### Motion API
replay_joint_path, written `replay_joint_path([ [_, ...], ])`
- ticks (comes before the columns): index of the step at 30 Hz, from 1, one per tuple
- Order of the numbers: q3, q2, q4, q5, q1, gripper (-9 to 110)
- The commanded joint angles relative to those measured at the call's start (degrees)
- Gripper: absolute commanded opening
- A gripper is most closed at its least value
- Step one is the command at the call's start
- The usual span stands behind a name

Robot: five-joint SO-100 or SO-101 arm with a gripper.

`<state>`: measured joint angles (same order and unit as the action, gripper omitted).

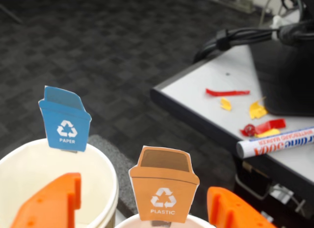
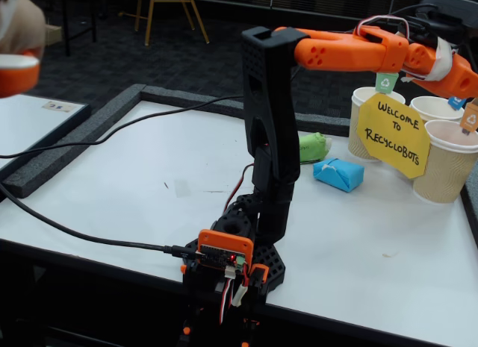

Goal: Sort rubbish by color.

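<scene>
Wrist view puts your gripper (image 1: 142, 208) right over the cups: its two orange fingers (image 1: 49, 201) stand spread at the bottom edge with nothing between them. Under the left finger you see the inside of the cup (image 1: 29, 164) tagged with the blue PAPER bin (image 1: 65, 118). The rim of the cup carrying the orange PLASTIC tag (image 1: 163, 185) shows between the fingers. What you can see of the PAPER cup's inside looks bare, though the finger hides part of it.

In the fixed view your arm (image 2: 351, 50) reaches far right over the group of cups behind the yellow sign (image 2: 393, 134). Two wads are on the table: the green wad (image 2: 312, 147) lies just left of the sign, near the far edge, and the blue wad (image 2: 338, 174) sits just in front of it, a little nearer to you. Both are well apart from the gripper and outside every cup.

You can find no orange wad in either view. It may already be inside a cup, but the pictures do not show that, so treat it as a judgement. On that reading you have one piece sorted at most and two left: blue for the PAPER cup, green for the cup with the green tag (image 2: 386, 82).
</scene>
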<state>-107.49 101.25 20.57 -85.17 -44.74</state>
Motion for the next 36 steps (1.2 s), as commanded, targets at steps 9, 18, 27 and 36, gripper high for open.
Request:
replay_joint_path([
  [9, 6.4, 18.1, 18.4, 0.8, 0.8, 0],
  [18, 5.4, 38.4, 44.4, 0.9, 2.1, 0],
  [27, 13.3, 43.9, 72.8, 1.0, 5.0, 0],
  [36, 13.5, 44.0, 75.6, 3.1, 5.9, 0],
])
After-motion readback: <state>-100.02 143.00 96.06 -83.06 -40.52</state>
